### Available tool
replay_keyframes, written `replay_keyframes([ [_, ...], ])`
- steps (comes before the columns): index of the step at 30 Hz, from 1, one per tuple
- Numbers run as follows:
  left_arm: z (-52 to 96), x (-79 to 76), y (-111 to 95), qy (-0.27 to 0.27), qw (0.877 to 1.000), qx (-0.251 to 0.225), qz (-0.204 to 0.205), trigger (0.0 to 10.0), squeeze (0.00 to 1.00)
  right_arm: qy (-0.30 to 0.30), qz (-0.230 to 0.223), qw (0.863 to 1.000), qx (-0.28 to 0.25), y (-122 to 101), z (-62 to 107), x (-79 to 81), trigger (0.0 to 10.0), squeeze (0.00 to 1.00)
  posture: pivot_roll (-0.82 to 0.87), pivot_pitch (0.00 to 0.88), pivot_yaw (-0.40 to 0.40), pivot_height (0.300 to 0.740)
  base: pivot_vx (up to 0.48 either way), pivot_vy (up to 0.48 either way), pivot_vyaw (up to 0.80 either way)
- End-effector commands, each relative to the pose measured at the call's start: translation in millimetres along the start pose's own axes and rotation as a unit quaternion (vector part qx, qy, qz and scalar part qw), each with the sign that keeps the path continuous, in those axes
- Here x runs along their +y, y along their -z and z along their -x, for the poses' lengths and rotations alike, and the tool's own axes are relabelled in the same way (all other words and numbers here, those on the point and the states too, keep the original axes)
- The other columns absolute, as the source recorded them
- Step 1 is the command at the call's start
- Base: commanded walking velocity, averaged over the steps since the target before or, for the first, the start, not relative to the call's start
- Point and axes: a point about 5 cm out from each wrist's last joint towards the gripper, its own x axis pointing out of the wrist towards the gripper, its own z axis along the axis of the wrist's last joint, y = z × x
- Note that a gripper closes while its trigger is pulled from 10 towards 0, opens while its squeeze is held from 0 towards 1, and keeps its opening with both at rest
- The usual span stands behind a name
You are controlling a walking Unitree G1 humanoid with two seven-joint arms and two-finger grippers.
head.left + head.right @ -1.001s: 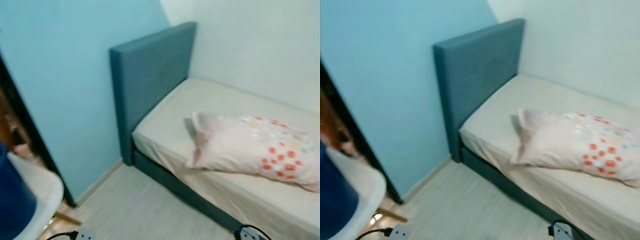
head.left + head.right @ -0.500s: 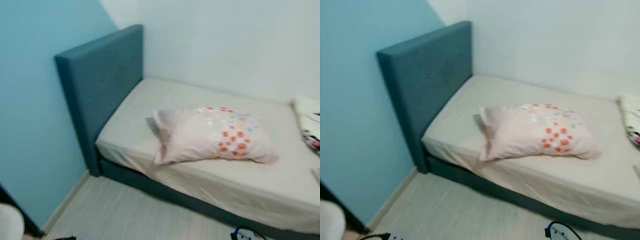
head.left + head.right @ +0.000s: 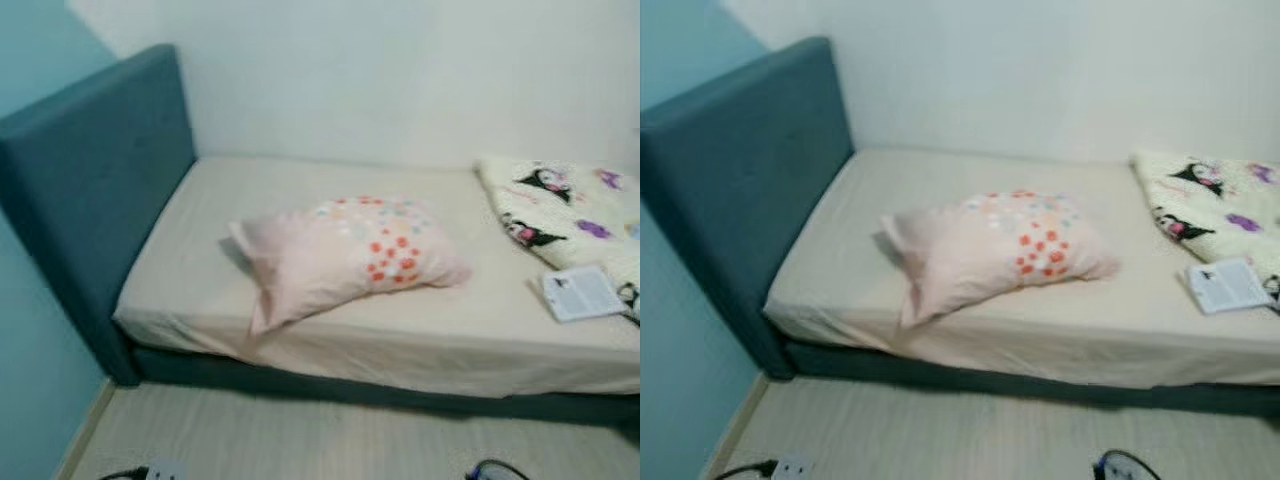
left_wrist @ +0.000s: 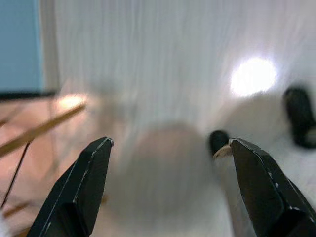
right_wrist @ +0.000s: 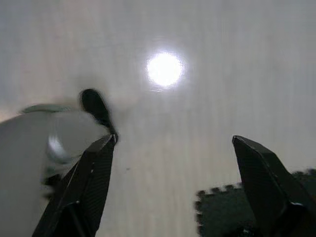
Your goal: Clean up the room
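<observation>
Both arms are over pale floor [image 3: 300,440]: left end effector [image 4: 170,190] and right end effector [image 5: 173,187] have fingers spread apart, holding nothing. Ahead, the bed [image 3: 180,260] meets the wall. A dotted pillow [image 3: 345,255] lies along the mattress edge, its long axis slightly slanted; a booklet [image 3: 582,292] lies beside a cartoon blanket [image 3: 565,210].

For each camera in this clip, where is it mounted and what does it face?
Left and right eye views: head stereo pair, looking down at the same bed, dotted pillow and booklet.
Left wrist view: along the left end effector, open, toward pale floor.
Right wrist view: along the right end effector, open, toward the same pale floor.
</observation>
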Motion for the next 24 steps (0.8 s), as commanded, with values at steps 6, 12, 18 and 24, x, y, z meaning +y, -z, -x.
replay_keyframes([
  [6,2.2,2.2,13.4,0.007,1.0,0.023,0.019,10.0,0.0,-0.009,0.004,1.0,0.0,0.3,-0.4,7.6,10.0,0.0,-0.02,0.0,-0.039,0.72,0.0,0.0,-0.8],
  [12,2.0,2.9,13.1,0.008,0.999,0.023,0.024,10.0,0.0,-0.013,0.014,1.0,-0.003,-1.1,-0.5,8.1,10.0,0.0,-0.03,0.0,-0.044,0.72,0.0,0.0,-0.8],
  [18,2.2,2.6,14.2,0.011,0.999,0.025,0.023,10.0,0.0,-0.014,0.016,1.0,-0.006,-1.0,-0.4,7.9,10.0,0.0,-0.03,0.0,-0.046,0.72,0.0,0.0,-0.53],
  [24,1.6,3.8,10.1,0.018,0.999,0.013,0.047,10.0,0.0,-0.018,0.024,1.0,-0.006,2.8,0.0,6.5,10.0,0.0,-0.01,0.0,-0.044,0.72,0.0,0.0,0.0],
])
